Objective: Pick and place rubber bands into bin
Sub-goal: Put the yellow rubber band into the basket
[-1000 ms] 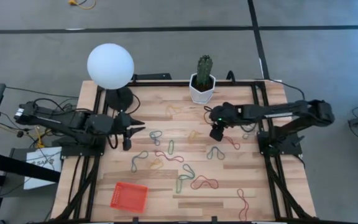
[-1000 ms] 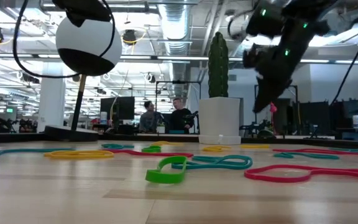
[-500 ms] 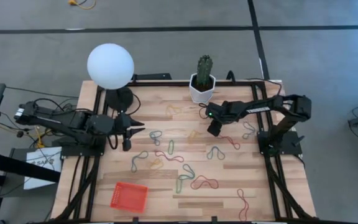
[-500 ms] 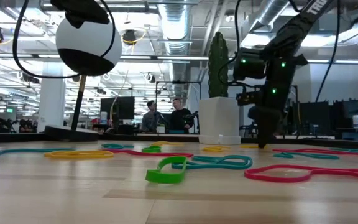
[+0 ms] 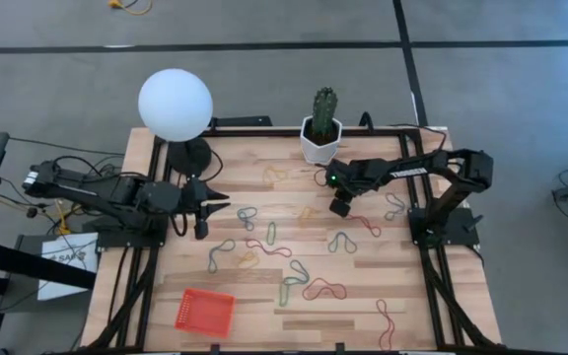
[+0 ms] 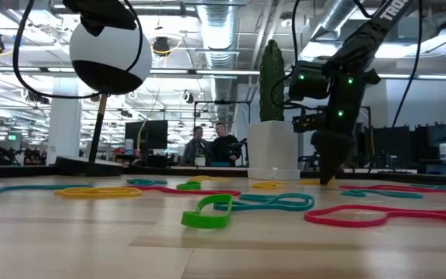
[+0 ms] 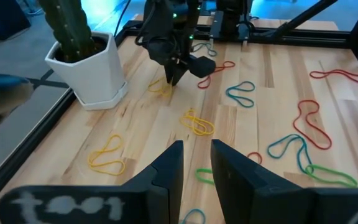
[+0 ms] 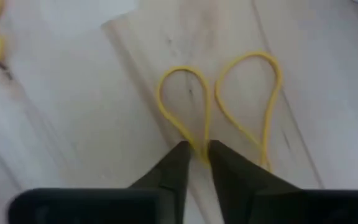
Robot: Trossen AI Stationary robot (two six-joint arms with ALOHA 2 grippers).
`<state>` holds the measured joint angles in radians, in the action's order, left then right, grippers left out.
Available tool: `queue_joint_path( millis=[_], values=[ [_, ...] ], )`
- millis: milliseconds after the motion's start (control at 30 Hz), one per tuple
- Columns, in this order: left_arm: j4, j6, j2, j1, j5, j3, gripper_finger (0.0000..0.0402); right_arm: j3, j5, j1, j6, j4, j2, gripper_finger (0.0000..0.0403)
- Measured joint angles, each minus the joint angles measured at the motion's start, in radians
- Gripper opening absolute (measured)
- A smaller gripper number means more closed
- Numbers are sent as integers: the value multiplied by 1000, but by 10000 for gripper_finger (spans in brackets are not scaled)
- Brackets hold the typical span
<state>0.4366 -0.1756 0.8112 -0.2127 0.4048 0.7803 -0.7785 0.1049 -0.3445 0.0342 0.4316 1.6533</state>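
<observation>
Several rubber bands in red, green, blue and yellow lie flat and scattered over the wooden table [image 5: 264, 296]. The orange-red bin [image 5: 204, 312] stands near the front left corner. My right gripper [image 5: 337, 208] is down at the table in front of the white cactus pot, shut on a yellow rubber band [image 8: 229, 93]; it also shows in the low view [image 6: 327, 178] and the left wrist view [image 7: 174, 79]. My left gripper [image 7: 197, 168] hovers at the table's left side [image 5: 205, 205], its fingers nearly together with nothing between them. My right gripper pinches the yellow band between its two fingertips [image 8: 179, 155] at the narrow waist [image 8: 203, 134] where its two loops meet. The fingers come from above, pointing down. The band's loops lie flat on the table beyond the fingertips.
A white hexagonal pot with a cactus [image 5: 321, 138] stands at the far edge, close to my right gripper. A lamp with a white globe [image 5: 175, 105] stands at the far left corner. Another yellow band [image 7: 197, 121] lies between the two arms. People stand in the room behind [image 6: 211, 143].
My right gripper has come down from above the table onto the yellow band and has shifted slightly toward the far edge and the cactus pot, its fingers turning from tilted to pointing straight down. My left arm has kept still.
</observation>
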Motion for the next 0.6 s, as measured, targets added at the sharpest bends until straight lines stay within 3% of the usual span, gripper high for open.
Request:
queue_joint_path(
  millis=[100,433,600],
  values=[
    [0,-10,0,0,-3,0,72,1,-6,-3,0,-6,-6,8],
    [1,-21,0,0,-3,0,72,-130,-38,95,43,-5,-146,2],
    [-1,-6,0,0,-4,0,72,-204,-102,183,-12,-163,-228,1]
  ],
)
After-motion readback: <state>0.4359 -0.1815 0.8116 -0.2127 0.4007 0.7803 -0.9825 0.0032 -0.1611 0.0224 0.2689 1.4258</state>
